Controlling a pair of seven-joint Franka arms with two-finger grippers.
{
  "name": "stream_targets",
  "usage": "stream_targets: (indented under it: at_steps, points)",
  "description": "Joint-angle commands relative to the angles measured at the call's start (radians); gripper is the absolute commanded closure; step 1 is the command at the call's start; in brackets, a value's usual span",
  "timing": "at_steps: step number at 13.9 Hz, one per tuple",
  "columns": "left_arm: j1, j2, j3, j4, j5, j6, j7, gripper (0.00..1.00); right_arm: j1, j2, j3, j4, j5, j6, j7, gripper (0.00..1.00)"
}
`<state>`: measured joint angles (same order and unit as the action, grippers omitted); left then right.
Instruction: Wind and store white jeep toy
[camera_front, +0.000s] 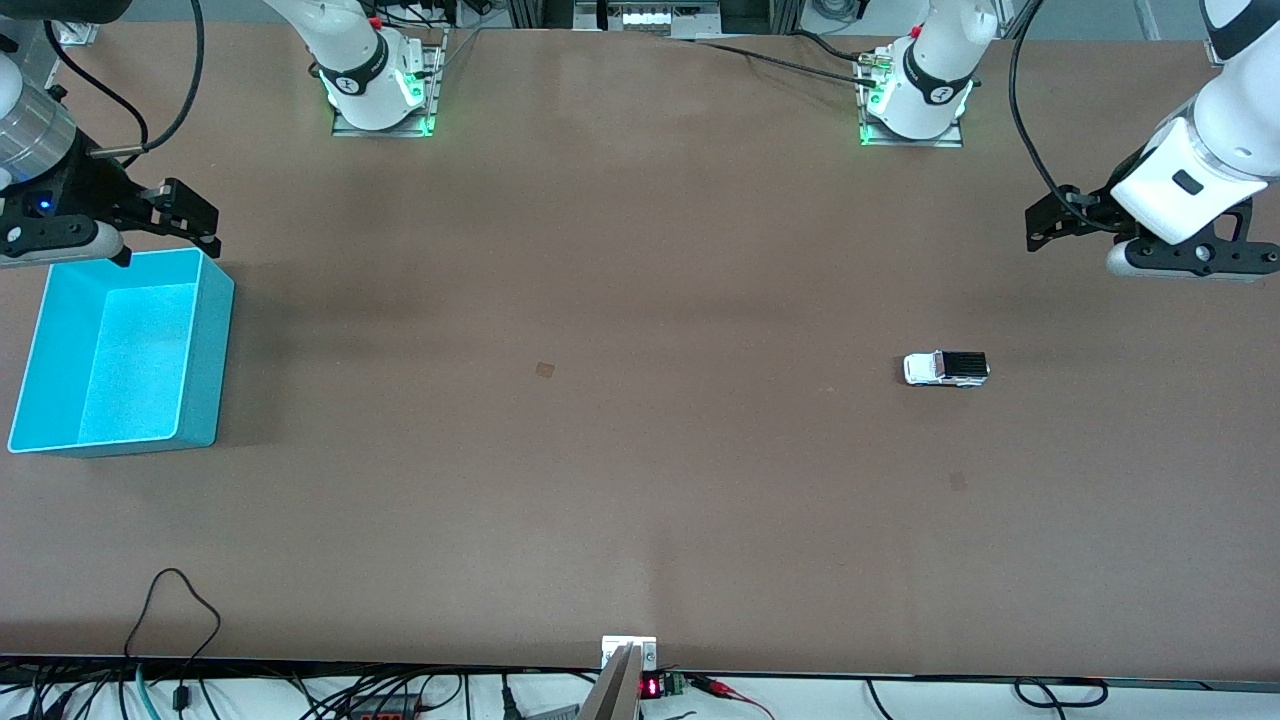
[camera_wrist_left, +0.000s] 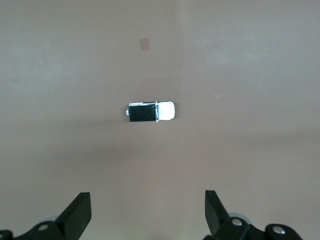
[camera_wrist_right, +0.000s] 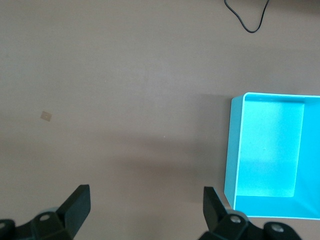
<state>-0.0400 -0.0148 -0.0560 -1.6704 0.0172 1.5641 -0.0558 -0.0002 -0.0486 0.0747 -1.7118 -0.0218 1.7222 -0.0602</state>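
Jeep (camera_front: 946, 368) winder too small, perhaps hidden; pincer bodies cropped.

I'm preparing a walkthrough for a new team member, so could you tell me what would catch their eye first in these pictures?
The turquoise bin stands out first, bright and empty at the right arm's end of the brown table. Next comes the tiny white jeep toy, alone on the table toward the left arm's end. Both hands hang open and hold nothing: the right hand over the bin's edge, the left hand over bare table above the jeep's end.
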Motion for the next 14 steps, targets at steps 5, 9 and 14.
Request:
stream_targets:
  at_steps: [5, 9, 14]
  points:
    - [-0.005, 0.009, 0.001, 0.021, 0.001, -0.018, 0.014, 0.0, 0.005, -0.014, 0.0, 0.001, -0.015, -0.013, 0.011, 0.0]
    - [-0.008, 0.012, 0.001, 0.021, 0.001, -0.022, 0.017, 0.0, 0.005, -0.014, 0.0, 0.001, -0.015, -0.013, 0.011, 0.0]
    - [-0.008, 0.042, 0.001, 0.021, 0.0, -0.145, 0.288, 0.0, 0.005, -0.014, 0.0, 0.001, -0.015, -0.013, 0.011, 0.0]
